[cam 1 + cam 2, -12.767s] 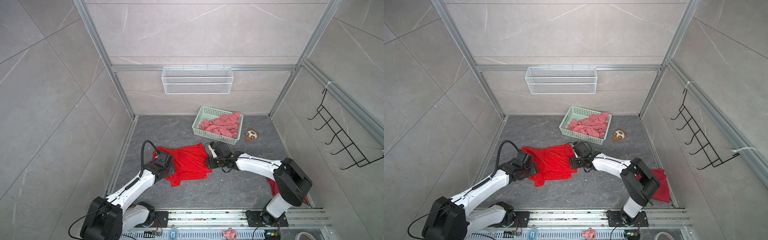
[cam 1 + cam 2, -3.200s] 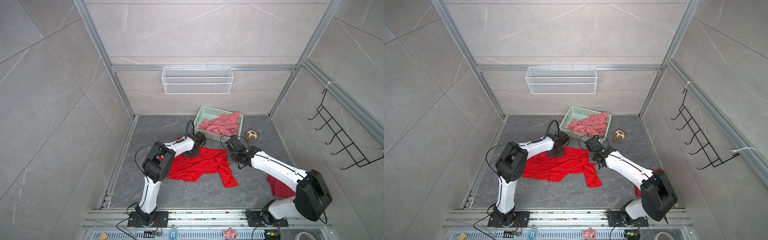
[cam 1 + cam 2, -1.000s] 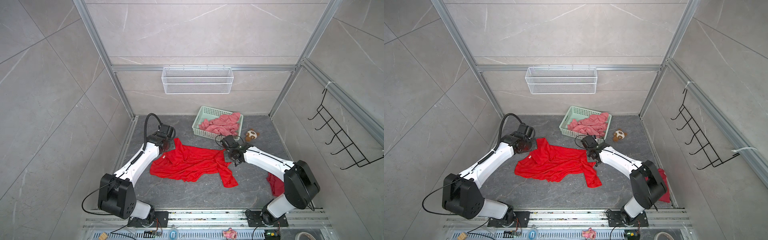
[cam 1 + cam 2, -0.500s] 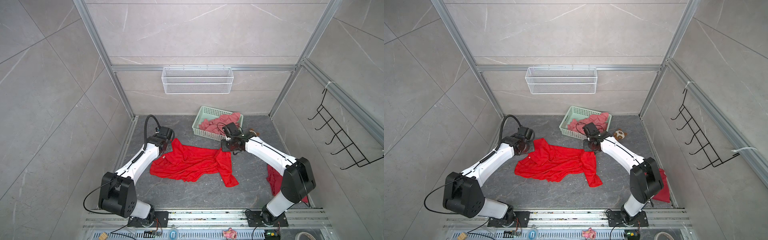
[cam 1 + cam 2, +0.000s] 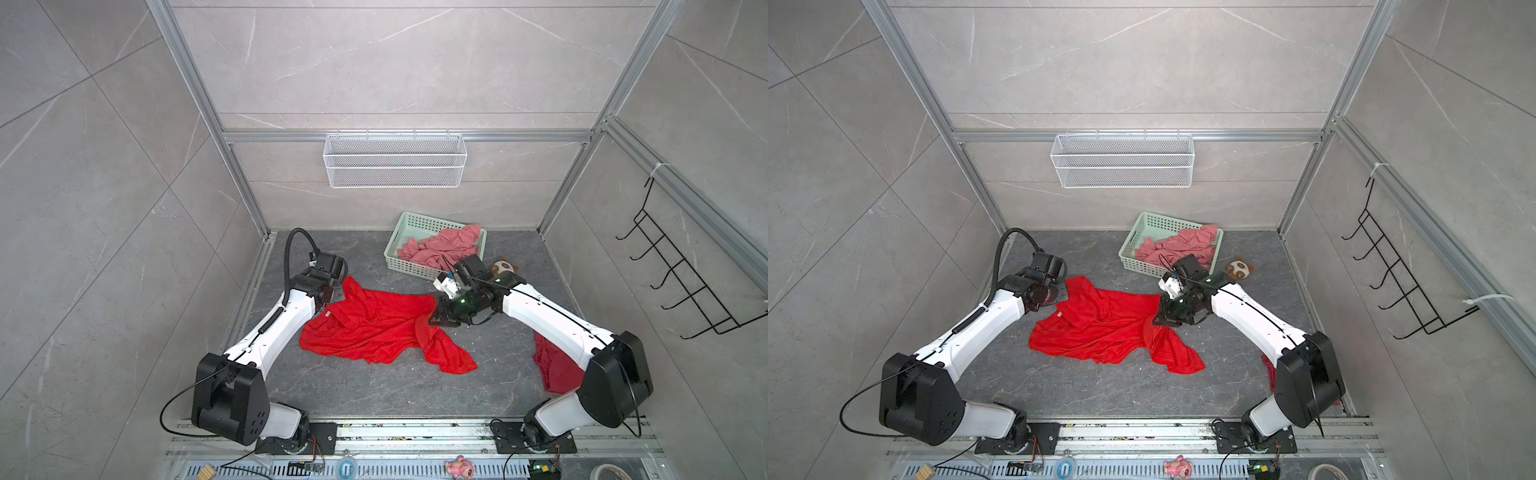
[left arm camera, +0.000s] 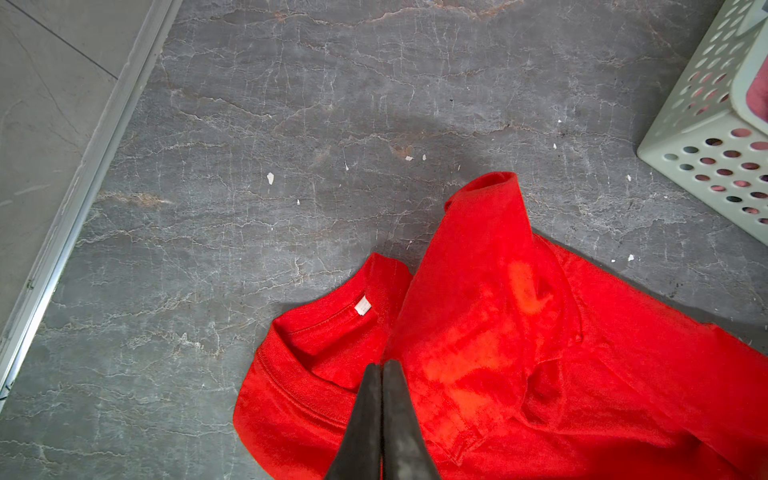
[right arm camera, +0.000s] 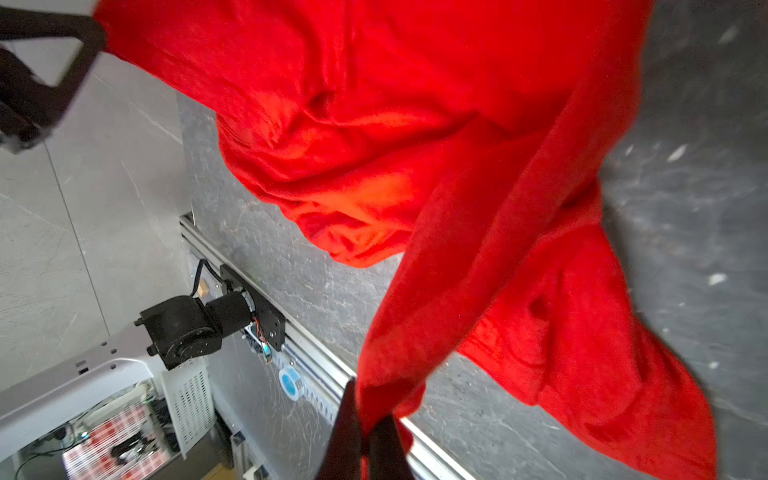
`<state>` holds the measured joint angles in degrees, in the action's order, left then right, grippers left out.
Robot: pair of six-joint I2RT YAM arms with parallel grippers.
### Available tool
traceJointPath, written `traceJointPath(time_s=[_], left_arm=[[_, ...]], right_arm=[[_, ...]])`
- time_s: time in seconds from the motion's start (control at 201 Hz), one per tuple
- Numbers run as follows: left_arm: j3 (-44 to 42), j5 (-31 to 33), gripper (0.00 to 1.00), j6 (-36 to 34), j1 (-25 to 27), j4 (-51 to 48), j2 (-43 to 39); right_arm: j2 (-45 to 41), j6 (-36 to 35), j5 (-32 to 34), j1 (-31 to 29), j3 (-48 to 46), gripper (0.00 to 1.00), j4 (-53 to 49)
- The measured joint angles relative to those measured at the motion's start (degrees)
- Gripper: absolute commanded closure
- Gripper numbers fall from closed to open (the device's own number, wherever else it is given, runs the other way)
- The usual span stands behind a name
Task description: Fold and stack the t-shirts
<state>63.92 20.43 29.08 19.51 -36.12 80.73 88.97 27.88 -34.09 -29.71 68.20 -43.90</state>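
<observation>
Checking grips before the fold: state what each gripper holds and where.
Only one holds the red t-shirt: the left gripper is shut but empty above the collar, the right gripper pinches a bunched fold at the opposite side.

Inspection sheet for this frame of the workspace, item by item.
Surface: grey stone tabletop, small white flecks.
Job's things: red t-shirt spread, crumpled; crimson t-shirt partly behind right arm; pink t-shirts in mint basket.
Clutter: plush toy beside basket.
Grippers: left gripper shut, empty, above red t-shirt near collar; right gripper shut on its far edge.
Cables: black hose looping over left arm.
Surroundings: wire shelf on back wall; hook rack on right wall.
</observation>
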Motion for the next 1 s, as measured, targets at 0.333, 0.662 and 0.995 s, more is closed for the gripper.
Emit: traceJointPath(time_s=[0.333, 0.662, 0.995], left_arm=[[-0.33, -1.49, 1.0, 0.0, 0.0, 1.57, 0.02], [-0.31, -1.55, 1.0, 0.0, 0.0, 1.92, 0.5], [-0.26, -2.8, 1.0, 0.0, 0.0, 1.95, 1.27]], right_arm=[[12.11, 0.17, 10.6, 0.2, 1.55, 1.0, 3.3], [12.79, -2.23, 28.28, 0.94, 1.38, 0.6, 2.64], [-4.04, -1.95, 36.96, -0.37, -5.62, 0.49, 5.16]])
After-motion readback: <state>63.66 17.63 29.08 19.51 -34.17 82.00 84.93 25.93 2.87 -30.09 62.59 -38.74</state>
